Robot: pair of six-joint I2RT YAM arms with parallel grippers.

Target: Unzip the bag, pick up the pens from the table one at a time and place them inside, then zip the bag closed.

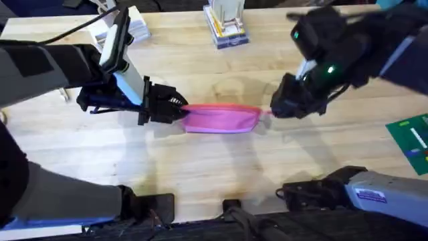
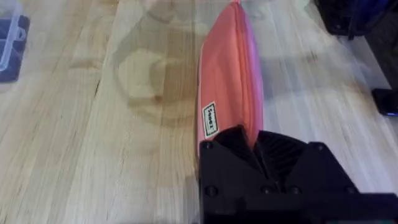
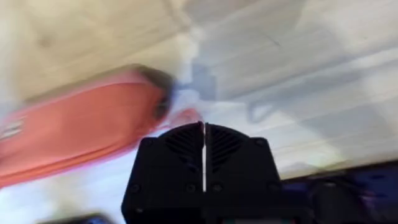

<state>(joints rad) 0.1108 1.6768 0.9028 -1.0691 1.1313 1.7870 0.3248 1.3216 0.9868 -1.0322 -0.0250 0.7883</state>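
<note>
Overhead: fixed above the arm bases, looking down and forward across the table point(image 1: 200, 167); widest view, both arms included.
Left wrist: mounted behind the left gripper point(image 2: 252, 149), facing along the bag point(image 2: 227, 81); close range.
Right wrist: mounted behind the right gripper point(image 3: 204, 140), facing down at the tabletop; close range.
Shared area: all three views cover the bag and the wood around it.

You'll see a stack of cards in a clear stand point(image 1: 226, 25) well beyond both jaws. A green board point(image 1: 411, 142) lies outside the right jaws.
</note>
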